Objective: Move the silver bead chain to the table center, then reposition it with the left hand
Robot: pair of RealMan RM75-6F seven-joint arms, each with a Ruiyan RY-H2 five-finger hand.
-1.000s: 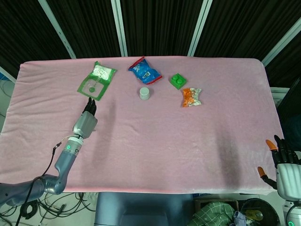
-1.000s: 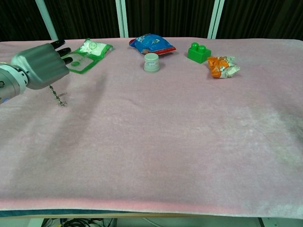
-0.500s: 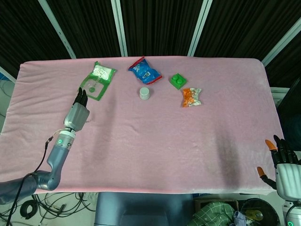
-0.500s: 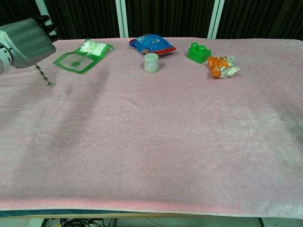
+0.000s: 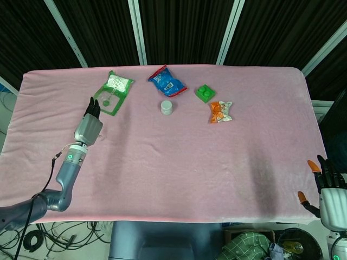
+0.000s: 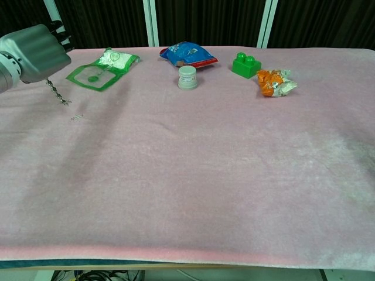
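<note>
We see the left hand raised over the table's left side, near the green pouch, fingers closed on the silver bead chain. The chain dangles from the hand; we can't tell if its tip touches the pink cloth. A small silver piece lies on the cloth just beside it. The right hand sits off the table's near right corner, fingers apart, holding nothing.
</note>
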